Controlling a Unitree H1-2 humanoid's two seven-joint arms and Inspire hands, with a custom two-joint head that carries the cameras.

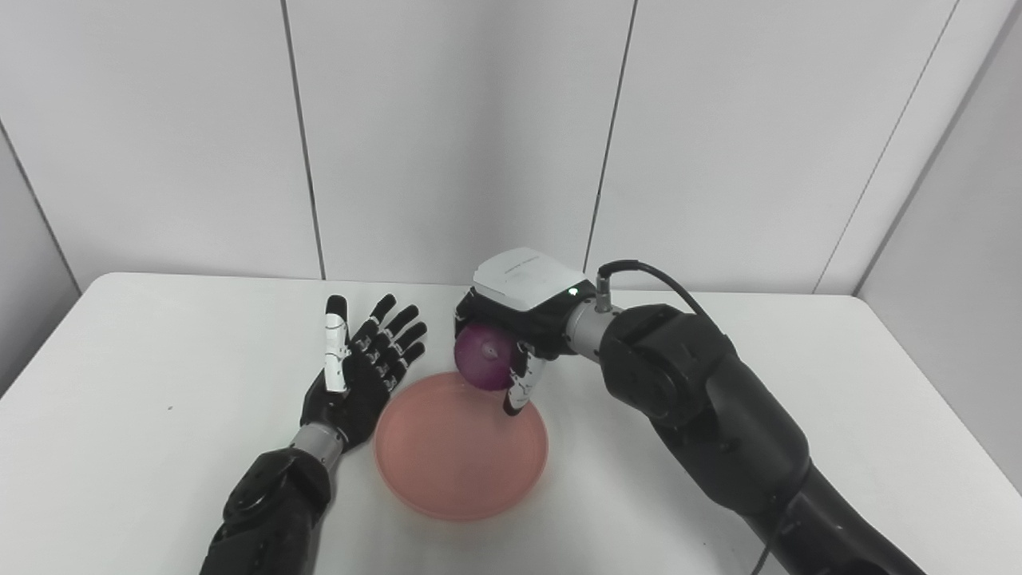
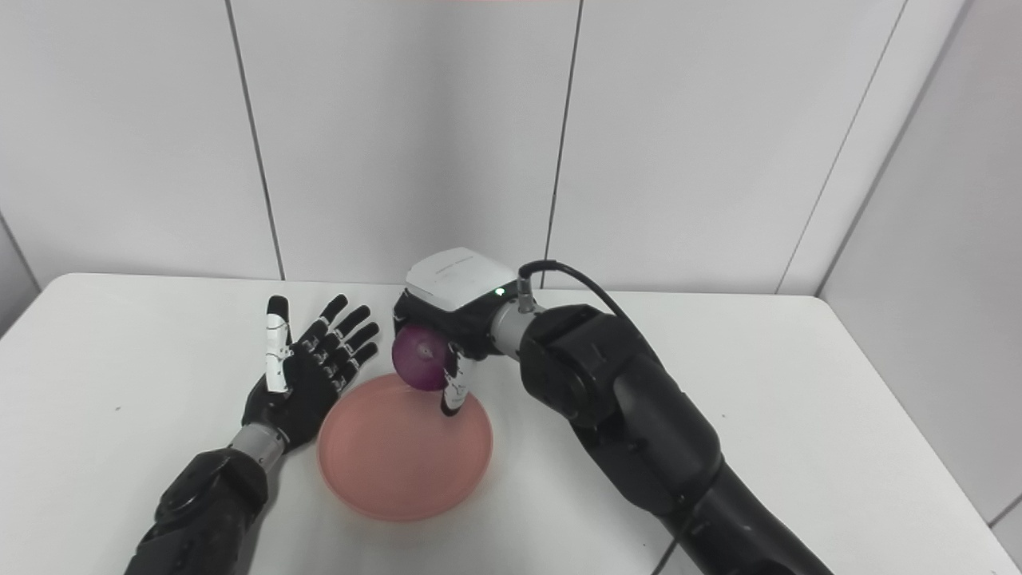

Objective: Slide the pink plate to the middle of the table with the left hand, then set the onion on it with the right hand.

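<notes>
Purple onion [image 1: 484, 357] hangs gripped in your right robot hand [image 1: 511, 335] above the pink plate [image 1: 461, 447]; lower to centre before releasing, left robot hand [image 1: 363, 367] spread empty.

The left robot hand [image 1: 359, 371] lies flat, fingers spread wide apart; the right robot hand [image 1: 511, 331] hangs palm-down with fingers curled closed.

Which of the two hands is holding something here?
The right hand: its fingers are closed around the purple onion above the pink plate's far edge. The left hand is open beside the plate, holding nothing.
</notes>
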